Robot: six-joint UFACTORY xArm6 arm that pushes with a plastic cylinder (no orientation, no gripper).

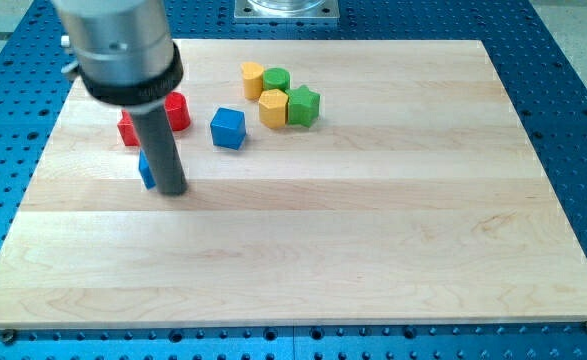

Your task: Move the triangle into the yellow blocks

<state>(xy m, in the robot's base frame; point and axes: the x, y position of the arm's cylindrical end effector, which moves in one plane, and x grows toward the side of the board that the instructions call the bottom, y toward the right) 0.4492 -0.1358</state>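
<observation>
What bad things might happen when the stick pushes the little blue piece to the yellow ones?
1. My tip sits beside the blue triangle, which it mostly hides, so the push could glance off and spin it.
2. The blue cube lies between the triangle and the yellow blocks; it might get shoved along too.
3. The green blocks touch the yellow ones, so a hard push may scatter the cluster.
</observation>
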